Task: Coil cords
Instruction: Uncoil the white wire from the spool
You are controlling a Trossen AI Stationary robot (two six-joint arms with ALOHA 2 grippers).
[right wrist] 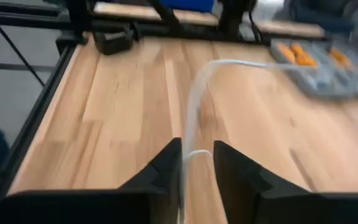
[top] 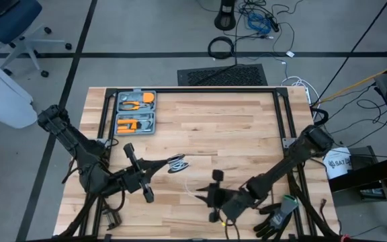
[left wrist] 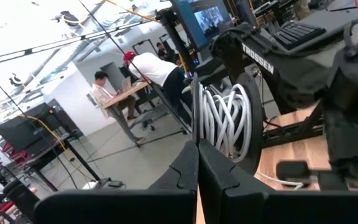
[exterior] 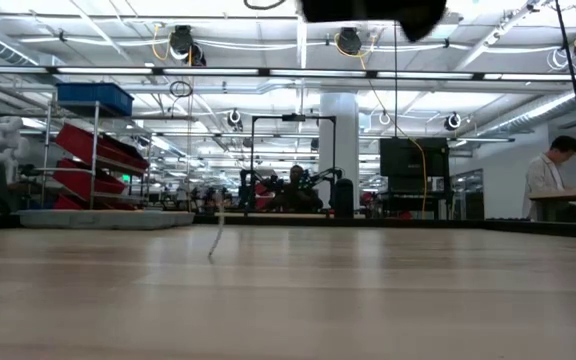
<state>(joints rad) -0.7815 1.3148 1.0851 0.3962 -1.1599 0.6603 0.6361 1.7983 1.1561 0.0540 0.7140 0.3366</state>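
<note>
1. Wooden table (top: 200, 128) seen from above, framed by dark rails, with both robot arms reaching in from the near edge. Beyond it is an open workshop with desks, monitors and people seated far off.

2. At the far left corner of the table lies a grey tool case (top: 136, 111) holding orange tools, well apart from the work.

3. Left gripper (top: 154, 166) is held above the table left of centre, fingers clamped tight on the reel (left wrist: 229, 121). The left wrist view shows white cord (left wrist: 225, 118) wound in loops on a dark disc, gripped edge-on between the fingers.

4. From the reel, the loose cord runs toward the right arm. Its free end is above the wood at the right gripper's fingers.

5. Right gripper sits low near the table's near edge, just right of centre. Its fingers stand slightly apart with the thin white cord passing between them; the cord arcs away across the table. Whether the fingers pinch the cord or merely straddle it cannot be told.

6. Risk, as a judgement: with the right fingers parted, the cord may slip free, losing tension so the loops on the reel slacken or spill.

7. Risk: the two arms are close together, and a wide winding motion could bring them into contact.
</note>
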